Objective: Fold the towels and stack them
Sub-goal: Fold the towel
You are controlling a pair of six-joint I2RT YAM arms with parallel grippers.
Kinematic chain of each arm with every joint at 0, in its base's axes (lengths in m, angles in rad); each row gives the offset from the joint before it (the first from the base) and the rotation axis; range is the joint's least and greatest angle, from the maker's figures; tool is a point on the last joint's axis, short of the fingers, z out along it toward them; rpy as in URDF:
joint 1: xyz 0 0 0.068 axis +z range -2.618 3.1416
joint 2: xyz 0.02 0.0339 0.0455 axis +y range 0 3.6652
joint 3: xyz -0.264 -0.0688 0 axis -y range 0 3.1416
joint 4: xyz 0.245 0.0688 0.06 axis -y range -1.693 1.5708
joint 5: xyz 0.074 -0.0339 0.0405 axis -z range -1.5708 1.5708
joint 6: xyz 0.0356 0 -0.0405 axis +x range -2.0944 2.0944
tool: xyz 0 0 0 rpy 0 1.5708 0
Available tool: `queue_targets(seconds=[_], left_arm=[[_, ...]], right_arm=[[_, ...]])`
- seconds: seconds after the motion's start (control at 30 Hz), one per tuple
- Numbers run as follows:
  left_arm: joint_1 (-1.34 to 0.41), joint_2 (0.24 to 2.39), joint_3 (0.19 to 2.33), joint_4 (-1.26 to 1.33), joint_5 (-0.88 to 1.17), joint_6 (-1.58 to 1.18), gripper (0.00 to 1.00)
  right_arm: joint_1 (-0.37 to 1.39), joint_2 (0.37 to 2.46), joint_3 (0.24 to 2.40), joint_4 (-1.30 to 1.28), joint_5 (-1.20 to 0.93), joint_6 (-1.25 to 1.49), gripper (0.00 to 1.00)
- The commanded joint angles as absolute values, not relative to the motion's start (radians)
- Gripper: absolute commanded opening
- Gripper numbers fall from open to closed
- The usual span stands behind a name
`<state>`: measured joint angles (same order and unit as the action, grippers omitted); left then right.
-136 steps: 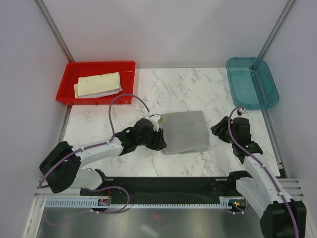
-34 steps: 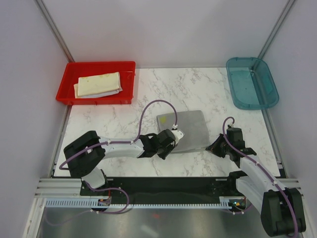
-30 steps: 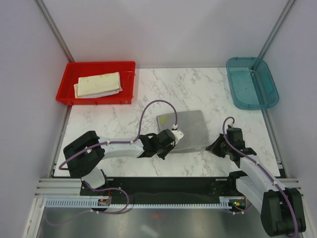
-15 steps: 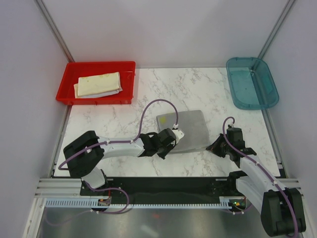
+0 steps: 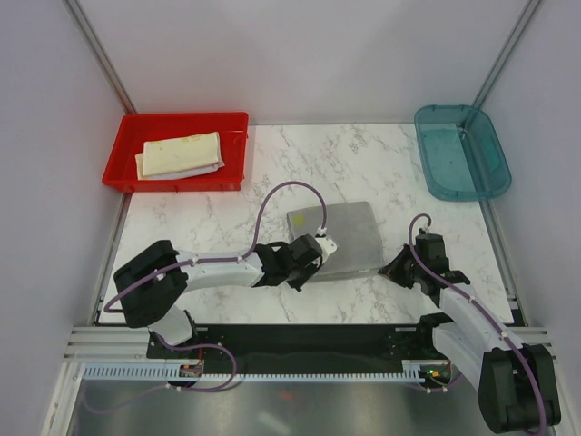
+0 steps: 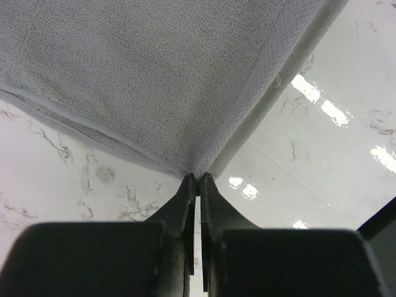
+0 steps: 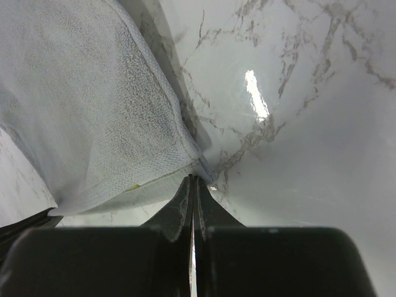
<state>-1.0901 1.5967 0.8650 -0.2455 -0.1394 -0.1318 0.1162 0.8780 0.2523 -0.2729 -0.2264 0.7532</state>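
Grey towel: the grey towel (image 5: 343, 236) lies flat on the table (image 5: 300, 163), about midway between the two arms, with its near edge facing you.
Left hand: the left hand (image 6: 197, 179) has its fingers pressed together, clamped on the towel's near-left corner right at the tips.
Right hand: the right hand (image 7: 193, 180) is likewise pinched together on the near-right corner, gripping only the hem.
Step in hand: with both near corners held, this looks like straightening the near edge of the already folded towel, with both hands about to let go.
Level: keep both corners low and at the same height, so the near edge stays straight between your hands and does not sag in the middle.
Straighten: ease the near edge into line and let the far half stay on the table as the anchor. Do not pull the hands apart, since both grips are shallow and a tug could strip a corner out.
Landing: set each corner down on the table at its own side, with the edges lined up, before you open either hand.
Watch: if one corner slips, put the towel down and take hold again rather than dragging it lopsided.
Stack: folded towels (image 5: 182, 154) sit in the red tray (image 5: 123, 163) at the far left, which is probably where this one belongs once it is straight.
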Motion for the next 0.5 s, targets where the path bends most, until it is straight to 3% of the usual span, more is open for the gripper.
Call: queue_targets(seconds=[0.0,0.47], left_arm=[[-1.097,1.543,0.888,-0.268,-0.146,-0.091,0.02],[-1.124,1.611,0.876,-0.265,-0.123,-0.112,0.02]], right_arm=[[0.118,0.877,0.264,-0.282,-0.153,0.768,0.0],[0.117,0.844,0.261,-0.298,-0.14,0.779,0.0]])
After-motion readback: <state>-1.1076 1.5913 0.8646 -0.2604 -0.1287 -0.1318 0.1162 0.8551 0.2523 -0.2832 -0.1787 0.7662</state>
